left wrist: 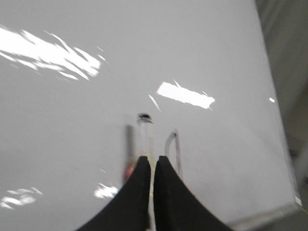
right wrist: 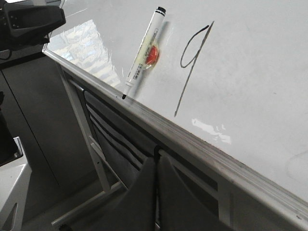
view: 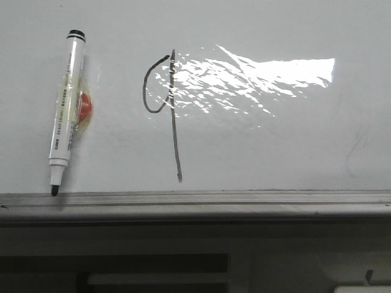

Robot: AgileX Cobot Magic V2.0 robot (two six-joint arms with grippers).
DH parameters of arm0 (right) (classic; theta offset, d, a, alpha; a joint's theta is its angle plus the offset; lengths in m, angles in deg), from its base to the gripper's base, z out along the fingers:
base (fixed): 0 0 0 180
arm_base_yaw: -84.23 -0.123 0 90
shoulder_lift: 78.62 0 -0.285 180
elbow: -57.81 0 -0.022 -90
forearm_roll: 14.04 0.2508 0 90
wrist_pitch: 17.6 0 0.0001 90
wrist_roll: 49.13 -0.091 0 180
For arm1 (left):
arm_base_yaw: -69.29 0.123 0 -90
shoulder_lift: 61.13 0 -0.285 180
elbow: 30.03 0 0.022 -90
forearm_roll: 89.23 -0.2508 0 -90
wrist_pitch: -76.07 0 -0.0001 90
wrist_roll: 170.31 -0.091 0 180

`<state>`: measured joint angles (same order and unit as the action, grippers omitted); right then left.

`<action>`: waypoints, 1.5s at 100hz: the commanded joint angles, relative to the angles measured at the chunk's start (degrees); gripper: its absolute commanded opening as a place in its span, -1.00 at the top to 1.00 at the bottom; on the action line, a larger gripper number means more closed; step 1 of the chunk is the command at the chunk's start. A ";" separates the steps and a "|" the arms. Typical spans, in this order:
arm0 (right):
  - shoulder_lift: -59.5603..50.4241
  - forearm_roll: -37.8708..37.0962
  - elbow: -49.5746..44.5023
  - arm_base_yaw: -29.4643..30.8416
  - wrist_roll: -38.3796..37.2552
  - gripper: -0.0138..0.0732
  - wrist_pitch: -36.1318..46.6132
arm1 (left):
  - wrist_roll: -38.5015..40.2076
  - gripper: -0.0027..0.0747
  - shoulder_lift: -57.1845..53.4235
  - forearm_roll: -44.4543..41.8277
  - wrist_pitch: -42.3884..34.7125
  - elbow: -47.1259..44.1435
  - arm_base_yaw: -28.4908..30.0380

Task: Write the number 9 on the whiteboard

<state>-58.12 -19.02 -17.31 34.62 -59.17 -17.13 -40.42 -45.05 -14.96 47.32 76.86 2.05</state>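
Glare streaks the whiteboard (view: 275,146), where the number 9 (view: 165,110) stands drawn just right of a marker (view: 66,113) whose tip rests on the grey rail (view: 244,198). Left claw (left wrist: 153,166) has its fingers pressed nearly together, gripping nothing; right claw (right wrist: 156,168) likewise closed, hanging below the rail

White marker (view: 67,110) with black cap end up and uncapped black tip down, stuck on with yellowish tape (view: 68,105) over a red blob (view: 85,106). Dark slatted rack (right wrist: 115,144) and grey frame legs (right wrist: 84,130) sit near the right fingers.
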 commanded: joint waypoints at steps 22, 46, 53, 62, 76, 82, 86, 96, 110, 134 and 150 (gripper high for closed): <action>0.30 -0.62 1.45 0.00 0.03 0.82 4.10 | -0.06 0.98 0.79 -26.52 -12.42 -5.16 9.72; 0.30 -0.62 1.45 0.00 0.03 0.82 4.10 | 15.10 0.98 0.56 -47.66 -0.96 -5.17 31.47; 0.30 -0.62 1.45 0.00 0.03 0.82 4.10 | 25.80 0.98 0.00 -56.18 2.36 -5.17 38.40; 0.30 -0.62 1.45 0.00 0.03 0.82 4.10 | 35.76 0.98 -2.06 -64.47 7.38 -5.17 46.49; 0.30 -0.62 1.45 0.00 0.03 0.82 4.10 | 44.30 0.98 -6.62 -69.64 14.25 -5.17 56.37; 0.30 -0.62 1.45 0.00 0.03 0.82 4.10 | 45.11 0.98 -8.05 -69.75 16.73 -5.17 59.82; 0.30 -0.62 1.45 0.00 0.03 0.82 4.10 | 45.11 0.98 -8.87 -69.75 18.59 -5.17 61.56; 0.30 -0.62 1.45 0.00 0.03 0.82 4.10 | 45.11 0.98 -10.24 -70.37 24.76 -5.17 65.22; 0.30 -0.62 1.45 0.00 0.03 0.82 4.10 | 45.26 0.98 -10.24 -71.25 33.45 -5.27 66.62; 0.30 -0.62 1.45 0.00 0.03 0.82 4.10 | 48.34 0.98 -10.24 -71.40 45.69 -5.27 66.62; 0.30 -0.62 1.45 0.00 0.03 0.82 4.10 | 48.45 0.98 -10.24 -72.01 45.47 -5.27 66.49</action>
<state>-58.21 -19.02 -17.31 34.62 -59.17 -17.60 7.20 -53.55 -86.53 95.29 72.76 68.43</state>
